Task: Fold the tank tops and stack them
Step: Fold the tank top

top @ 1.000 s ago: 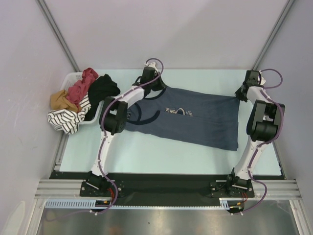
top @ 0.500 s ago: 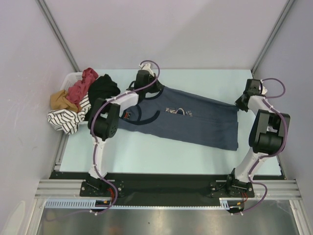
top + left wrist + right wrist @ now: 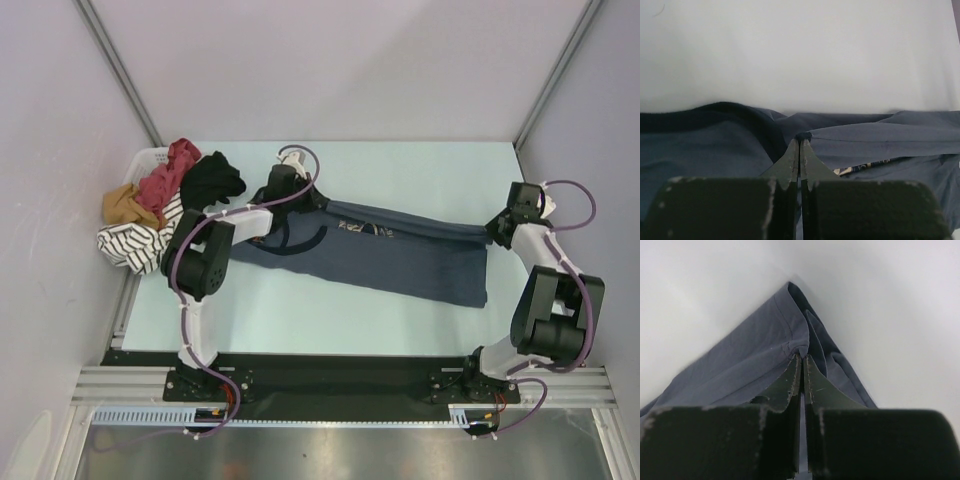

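The slate blue-grey cloth tank top (image 3: 400,262) lies spread mid-table. The left gripper (image 3: 800,142) is clamped on its far shoulder edge, the right gripper (image 3: 801,357) on its far hem corner. A crumpled brick red top (image 3: 172,172) sits on the far-left clothes pile (image 3: 135,238).

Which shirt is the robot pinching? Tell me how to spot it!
Look at the pale green table. Stretched across its middle lies the slate blue-grey tank top, its far edge pinched by the left gripper and the right gripper. It is the only cloth spread out; the others sit crumpled in a heap at the table's left edge.
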